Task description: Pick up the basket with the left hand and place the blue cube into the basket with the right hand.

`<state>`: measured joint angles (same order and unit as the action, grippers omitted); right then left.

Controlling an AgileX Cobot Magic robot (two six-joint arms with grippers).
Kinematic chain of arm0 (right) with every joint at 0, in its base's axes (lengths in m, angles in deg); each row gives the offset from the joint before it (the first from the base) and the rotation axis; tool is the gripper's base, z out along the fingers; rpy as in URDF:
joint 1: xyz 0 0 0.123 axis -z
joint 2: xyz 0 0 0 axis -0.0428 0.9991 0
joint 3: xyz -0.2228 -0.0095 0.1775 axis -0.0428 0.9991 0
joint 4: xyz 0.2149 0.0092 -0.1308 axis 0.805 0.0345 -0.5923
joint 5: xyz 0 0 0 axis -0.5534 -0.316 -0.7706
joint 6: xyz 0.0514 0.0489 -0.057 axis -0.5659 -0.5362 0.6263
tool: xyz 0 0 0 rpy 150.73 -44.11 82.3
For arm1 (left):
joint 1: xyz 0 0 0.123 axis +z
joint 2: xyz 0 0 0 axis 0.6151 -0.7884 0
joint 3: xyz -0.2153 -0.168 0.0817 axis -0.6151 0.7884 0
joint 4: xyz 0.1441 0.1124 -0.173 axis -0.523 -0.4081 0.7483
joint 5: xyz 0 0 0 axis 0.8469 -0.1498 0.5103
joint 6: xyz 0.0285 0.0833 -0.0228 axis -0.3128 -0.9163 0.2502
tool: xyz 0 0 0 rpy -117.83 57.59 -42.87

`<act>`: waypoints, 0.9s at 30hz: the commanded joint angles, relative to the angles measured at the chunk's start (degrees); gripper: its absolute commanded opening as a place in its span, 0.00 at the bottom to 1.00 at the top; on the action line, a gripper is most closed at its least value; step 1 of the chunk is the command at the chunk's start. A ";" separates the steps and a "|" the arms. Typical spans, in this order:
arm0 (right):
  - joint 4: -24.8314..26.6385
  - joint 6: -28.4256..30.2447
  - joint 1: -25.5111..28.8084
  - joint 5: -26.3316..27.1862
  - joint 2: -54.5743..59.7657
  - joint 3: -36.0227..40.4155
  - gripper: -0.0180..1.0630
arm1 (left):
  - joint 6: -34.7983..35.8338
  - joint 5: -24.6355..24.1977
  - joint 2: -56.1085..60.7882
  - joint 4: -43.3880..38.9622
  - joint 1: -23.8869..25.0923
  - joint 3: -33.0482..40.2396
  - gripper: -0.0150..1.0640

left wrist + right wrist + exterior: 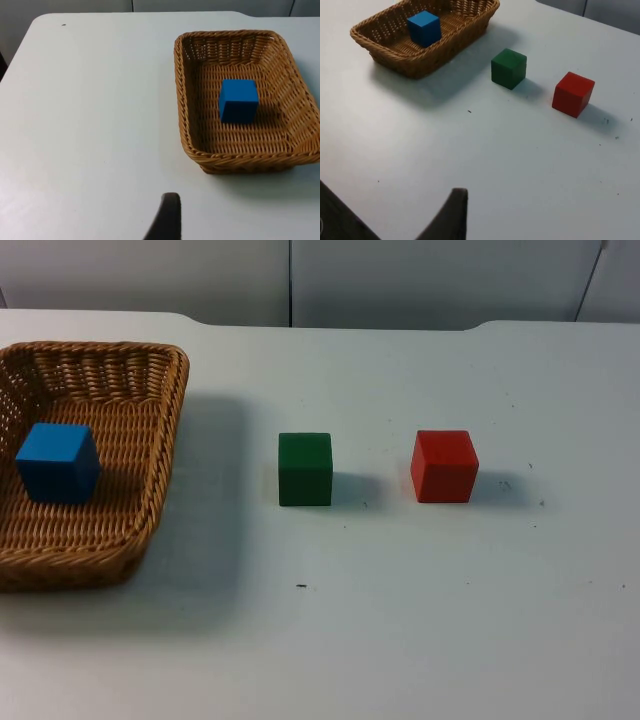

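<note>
A woven wicker basket stands on the white table at the left. The blue cube lies inside it, on the basket's floor. From the left wrist, the basket and the blue cube lie a good way ahead of my left gripper, which hangs over bare table, holding nothing. My right gripper also waits over bare table, far back from the basket and the blue cube, with nothing in it.
A green cube stands mid-table and a red cube to its right, a gap between them. The grey partition wall closes the far side. The table's edge runs far from my right gripper.
</note>
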<state>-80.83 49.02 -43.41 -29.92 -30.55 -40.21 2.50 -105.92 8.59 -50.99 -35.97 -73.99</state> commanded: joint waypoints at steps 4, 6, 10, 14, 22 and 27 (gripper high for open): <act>-1.10 -3.06 0.09 0.30 -0.19 0.46 0.99 | 0.43 0.59 0.29 0.27 -0.25 0.09 0.72; -0.84 -2.36 0.09 0.30 -0.19 0.46 0.99 | 0.43 0.59 0.29 0.27 -0.25 0.09 0.72; 2.10 4.51 0.09 0.51 -0.19 0.59 0.99 | 0.43 0.59 0.29 0.27 -0.25 0.09 0.72; 2.09 4.40 0.09 0.51 -0.19 0.59 0.99 | 0.43 0.59 0.29 0.27 -0.25 0.09 0.72; 2.09 4.40 0.09 0.51 -0.19 0.59 0.99 | 0.43 0.59 0.29 0.27 -0.25 0.09 0.72; 2.09 4.40 0.09 0.51 -0.19 0.59 0.99 | 0.00 0.59 0.29 0.70 -0.25 0.10 0.81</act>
<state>-78.91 52.97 -43.41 -29.92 -30.55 -40.21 2.50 -105.92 8.59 -50.88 -35.97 -73.99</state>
